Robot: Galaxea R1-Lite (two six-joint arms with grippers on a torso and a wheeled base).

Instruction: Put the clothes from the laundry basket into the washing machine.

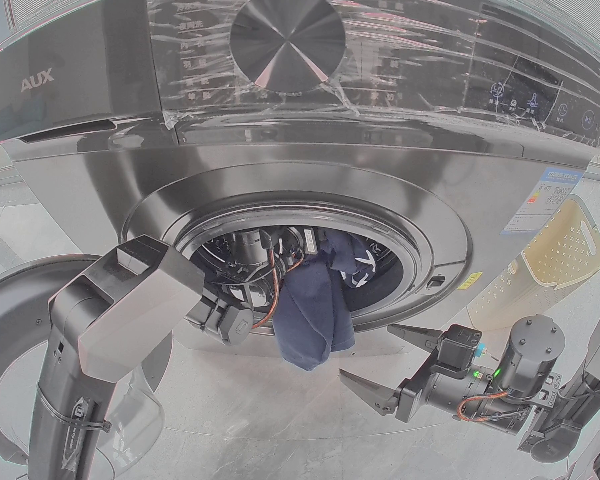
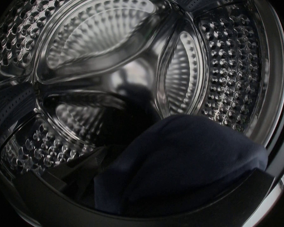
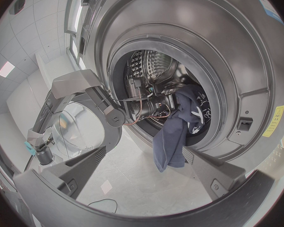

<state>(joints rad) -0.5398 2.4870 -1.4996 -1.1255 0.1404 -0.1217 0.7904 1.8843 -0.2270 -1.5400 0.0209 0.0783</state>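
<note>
Well, at 8 o'clock from the drum mouth you had the glass door point(image 1: 7, 341) swung wide open. Just beside it your left arm point(image 1: 113, 315) rose from 7 o'clock and ran into the opening of the washing machine point(image 1: 380, 168). The left gripper point(image 1: 300, 245) sat inside the mouth, right against the dark fabric. It was opening, already almost fully open, and had hold of nothing.

The navy garment point(image 1: 313, 301) lay draped over the lower rim at about 6 o'clock. Part of it, with white markings, was bunched inside the mouth, and a long fold hung down outside the front panel, above the pale tiled floor point(image 1: 247, 421). From your left wrist camera the steel drum point(image 2: 116, 48) curved all around, and a mound of the same dark cloth lay over the gripper at the lower edge of the view.

Above the opening, at 12 o'clock, the large round dial point(image 1: 287, 38) sat in the control panel.

At 5 o'clock from the mouth your right gripper point(image 1: 367, 351) hovered over the floor with its jaws spread wide and nothing between them. Its tips pointed towards the hanging fold and were near it but apart.

The cream laundry basket point(image 1: 560, 261) stood at 3 o'clock, just beside the machine's right side.
</note>
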